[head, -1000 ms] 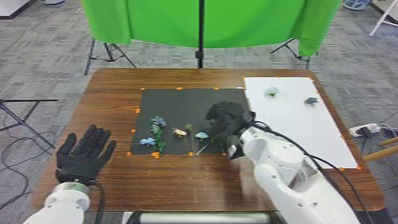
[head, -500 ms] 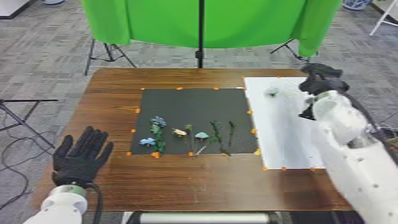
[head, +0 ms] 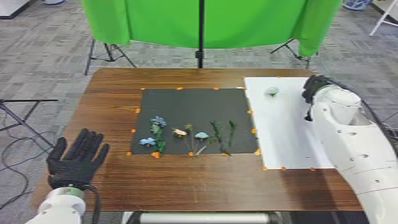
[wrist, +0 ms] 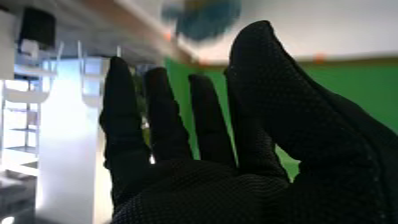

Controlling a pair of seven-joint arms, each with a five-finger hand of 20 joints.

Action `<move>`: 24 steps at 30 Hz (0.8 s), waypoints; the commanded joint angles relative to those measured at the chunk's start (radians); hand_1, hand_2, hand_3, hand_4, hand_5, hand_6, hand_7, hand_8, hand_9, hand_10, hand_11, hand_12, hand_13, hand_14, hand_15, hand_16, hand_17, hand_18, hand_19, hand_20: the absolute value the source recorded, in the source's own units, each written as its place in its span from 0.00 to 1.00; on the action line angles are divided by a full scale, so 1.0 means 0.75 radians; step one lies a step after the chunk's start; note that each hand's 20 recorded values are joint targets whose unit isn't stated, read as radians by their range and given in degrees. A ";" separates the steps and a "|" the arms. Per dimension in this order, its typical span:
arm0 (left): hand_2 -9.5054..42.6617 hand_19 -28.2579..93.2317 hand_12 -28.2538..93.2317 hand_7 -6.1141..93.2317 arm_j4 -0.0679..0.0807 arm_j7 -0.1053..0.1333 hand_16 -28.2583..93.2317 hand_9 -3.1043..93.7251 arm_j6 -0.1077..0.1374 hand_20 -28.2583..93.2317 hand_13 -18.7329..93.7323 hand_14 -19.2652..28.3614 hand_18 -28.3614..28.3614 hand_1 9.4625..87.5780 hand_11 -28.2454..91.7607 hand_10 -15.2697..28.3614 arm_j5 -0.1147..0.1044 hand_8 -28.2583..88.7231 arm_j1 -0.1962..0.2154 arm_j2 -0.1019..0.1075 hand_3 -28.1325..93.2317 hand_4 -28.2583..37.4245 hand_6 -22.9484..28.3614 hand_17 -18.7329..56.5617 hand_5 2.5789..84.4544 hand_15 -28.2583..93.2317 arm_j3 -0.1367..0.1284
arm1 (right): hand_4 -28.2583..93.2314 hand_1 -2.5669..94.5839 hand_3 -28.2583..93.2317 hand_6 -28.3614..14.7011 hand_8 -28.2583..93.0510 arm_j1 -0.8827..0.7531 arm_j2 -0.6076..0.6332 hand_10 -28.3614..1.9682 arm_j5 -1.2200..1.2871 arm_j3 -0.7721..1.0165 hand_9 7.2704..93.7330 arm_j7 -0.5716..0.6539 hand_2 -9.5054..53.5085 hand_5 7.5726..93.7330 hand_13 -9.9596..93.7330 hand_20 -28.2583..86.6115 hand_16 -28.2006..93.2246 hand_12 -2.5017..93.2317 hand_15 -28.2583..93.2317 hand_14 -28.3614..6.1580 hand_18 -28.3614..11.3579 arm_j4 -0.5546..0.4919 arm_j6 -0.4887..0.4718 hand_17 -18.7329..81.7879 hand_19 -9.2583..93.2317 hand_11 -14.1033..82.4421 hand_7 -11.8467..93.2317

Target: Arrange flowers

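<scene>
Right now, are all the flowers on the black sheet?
No, a pale flower lies on the white sheet, in the head view.

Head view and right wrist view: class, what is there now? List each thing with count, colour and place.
blue flowers: two, blue, black sheet's left
cream flower: one, cream, black sheet
pale flower: one, light blue, black sheet
green stems: two, green, black sheet's right
whitish flower: one, white sheet
blue bloom: one, blue, beyond the right robot hand
black sheet: one, table
white sheet: one, table's right
orange markers: several, sheet edges
table: one, brown
cloth: one, green, behind table
stands: several, black, behind and left
floor: one, grey, around table
left robot hand: one, black, table's left
right robot hand: one, black, table's right
</scene>
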 commanded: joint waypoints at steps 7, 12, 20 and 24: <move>0.49 0.56 0.32 0.23 -0.007 -0.055 0.18 0.47 0.080 0.35 0.47 0.68 0.74 0.19 0.46 0.69 0.064 0.15 -0.011 -0.012 0.86 0.00 0.63 0.17 0.57 0.49 0.013 | 0.00 0.67 0.79 0.71 0.18 -0.227 0.007 0.62 -0.021 -0.003 0.75 0.099 0.00 0.71 0.75 0.48 0.52 0.26 0.37 0.65 0.30 -0.006 0.417 0.51 0.71 0.23 0.27; 0.49 0.56 0.32 0.23 -0.004 -0.063 0.18 0.47 0.074 0.35 0.47 0.68 0.74 0.19 0.47 0.69 0.071 0.15 -0.016 -0.014 0.86 0.00 0.63 0.17 0.57 0.49 0.009 | 0.00 0.69 0.80 0.71 0.22 -0.282 0.055 0.62 0.025 -0.023 0.89 0.057 0.00 0.80 0.81 0.52 0.58 0.37 0.39 0.69 0.27 -0.167 0.501 0.52 0.78 0.20 0.31; 0.49 0.56 0.32 0.23 -0.003 -0.062 0.18 0.47 0.082 0.35 0.47 0.68 0.74 0.19 0.47 0.69 0.063 0.15 -0.013 -0.017 0.86 0.00 0.64 0.17 0.57 0.50 0.006 | 0.00 0.69 0.80 0.70 0.22 -0.378 0.146 0.61 0.023 -0.156 0.88 -0.127 0.00 0.79 0.81 0.53 0.59 0.38 0.40 0.69 0.26 -0.581 0.584 0.52 0.79 0.20 0.31; 0.50 0.56 0.32 0.23 0.004 -0.079 0.18 0.47 0.085 0.35 0.47 0.68 0.74 0.19 0.47 0.69 0.096 0.15 -0.027 -0.020 0.86 0.00 0.63 0.17 0.57 0.50 0.014 | 0.00 0.68 0.80 0.69 0.22 -0.354 0.153 0.60 0.014 -0.290 0.88 -0.265 0.00 0.79 0.80 0.53 0.59 0.38 0.41 0.68 0.25 -0.683 0.523 0.51 0.79 0.20 0.31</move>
